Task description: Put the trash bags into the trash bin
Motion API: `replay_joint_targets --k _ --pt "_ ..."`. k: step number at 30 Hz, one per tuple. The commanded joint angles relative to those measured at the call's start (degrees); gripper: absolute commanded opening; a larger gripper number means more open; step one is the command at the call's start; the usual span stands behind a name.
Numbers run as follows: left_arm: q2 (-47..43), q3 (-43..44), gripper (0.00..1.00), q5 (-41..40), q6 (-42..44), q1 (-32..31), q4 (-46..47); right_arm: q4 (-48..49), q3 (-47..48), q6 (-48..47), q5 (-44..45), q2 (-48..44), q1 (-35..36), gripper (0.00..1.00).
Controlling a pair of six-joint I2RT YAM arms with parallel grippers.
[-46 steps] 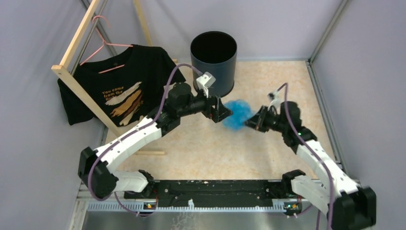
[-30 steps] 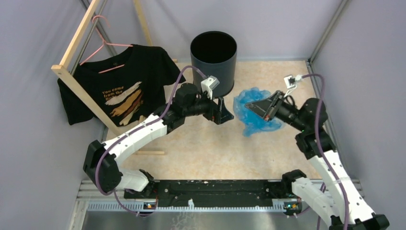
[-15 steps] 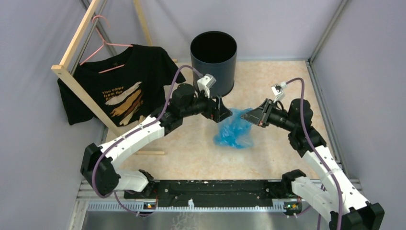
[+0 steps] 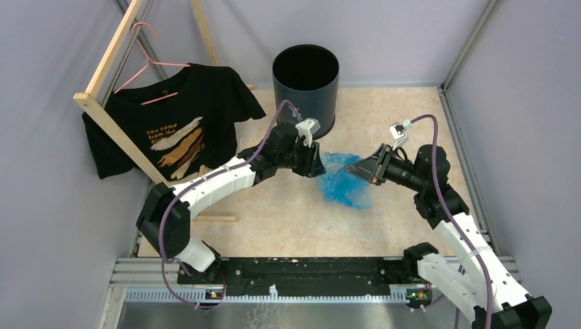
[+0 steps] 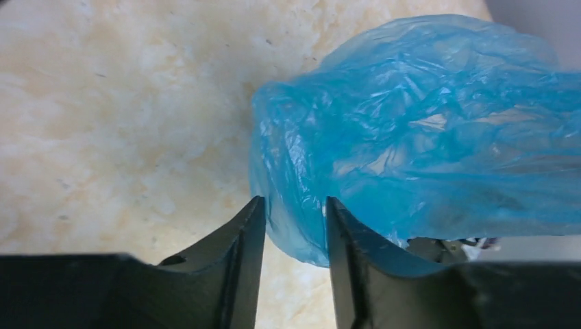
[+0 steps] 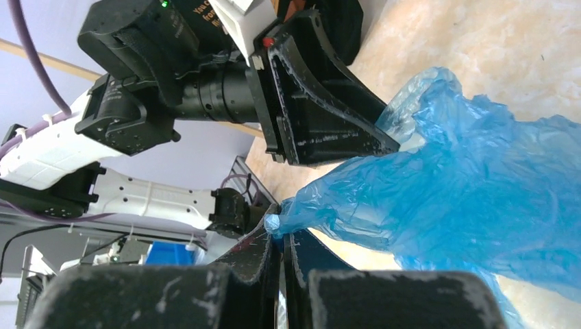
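just near of the trash bin (image 4: pixel 305 110), the trash bag (image 4: pixel 342 179) sags between 2 grippers: right gripper (image 4: pixel 352 166) pinching 1 corner, left gripper (image 4: pixel 320 167) fingers slightly spread around a fold. imo clamp left firmly first, then lift both over the rim.

A robotics lab test cell: plain lilac panels (image 4: pixel 384 34) in aluminium struts (image 4: pixel 473 41) wall a marble-patterned desk (image 4: pixel 274 219), two robot arms (image 4: pixel 205 192) bolted on a rail (image 4: pixel 308 269) at 6 o'clock.
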Motion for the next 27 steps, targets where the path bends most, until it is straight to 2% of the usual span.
replay_joint_targets --k 1,4,7,11,13,17,20,24,26,27 --pt "-4.5 3.6 0.36 -6.7 2.9 -0.2 -0.9 -1.9 0.9 -2.2 0.8 -1.7 0.8 0.0" --pt "-8.7 3.2 0.21 -9.6 4.7 -0.2 -0.3 -4.7 1.0 -3.7 2.9 -2.3 0.8 0.0" --pt "-14.1 0.4 0.13 -6.6 7.0 -0.2 5.2 -8.1 1.3 -5.5 6.1 -2.5 0.8 0.0" --pt "-18.7 -2.4 0.07 1.7 7.3 -0.3 12.1 -10.7 0.3 -7.3 8.8 -4.0 0.8 0.0" --pt "-19.3 -2.1 0.04 4.7 5.6 -0.5 12.2 -11.8 -0.8 -7.8 8.9 -5.2 0.8 0.0" --pt "-20.2 -2.6 0.0 5.1 0.7 -0.5 10.7 -12.0 -3.3 -7.5 8.8 -8.7 0.8 0.01" --pt "-20.9 -3.9 0.0 5.1 -3.3 -0.5 10.8 -10.4 -4.3 -6.8 5.8 -9.6 0.8 0.15" --pt "-21.7 -6.1 0.0 5.1 -6.0 -0.5 11.2 -12.8 -4.2 -8.2 5.3 -10.7 0.8 0.25" --pt "-22.6 -7.2 0.0 3.5 -6.5 -0.5 10.7 -14.4 -4.9 -8.6 6.5 -11.9 0.8 0.37" --pt "-23.0 -7.6 0.0 2.9 -6.8 -0.5 10.5 -14.1 -5.9 -7.7 6.8 -12.6 0.8 0.49"
